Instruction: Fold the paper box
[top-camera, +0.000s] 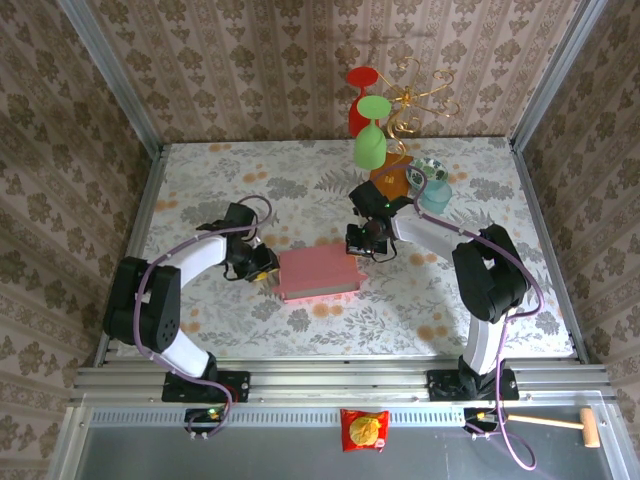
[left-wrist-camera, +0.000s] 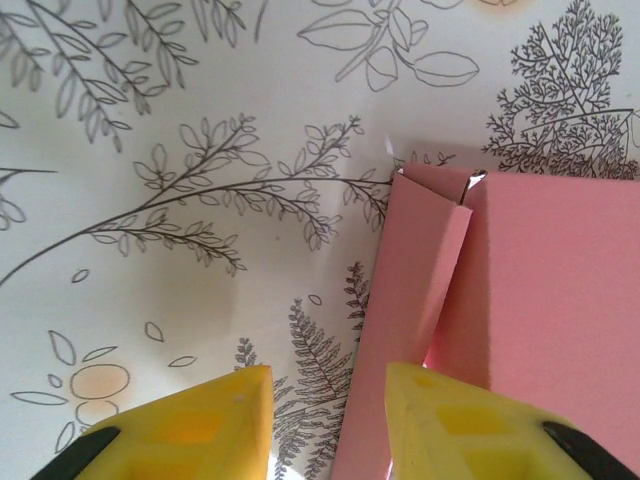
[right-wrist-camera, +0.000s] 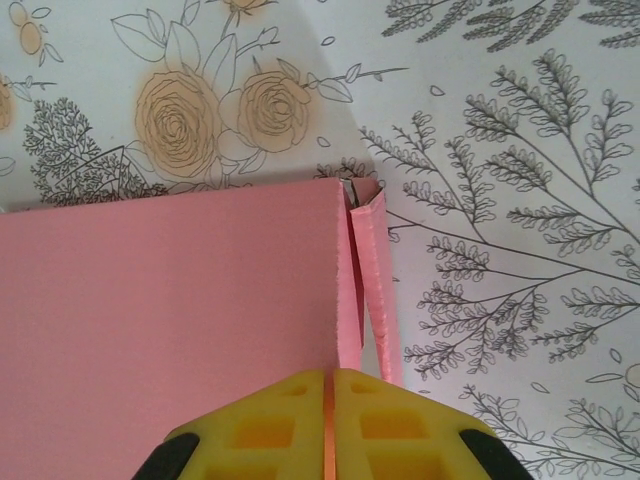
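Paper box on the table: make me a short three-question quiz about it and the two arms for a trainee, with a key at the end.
1. True or false: in the top view, the paper box lies on the table between the two arms.
2. The right arm's fingers are: A) spread wide, B) shut together at the box's edge, C) closed on a green glass.
3. Which arm's fingers stand apart at the box's side flap?

Key: 1 true; 2 B; 3 the left arm's fingers.
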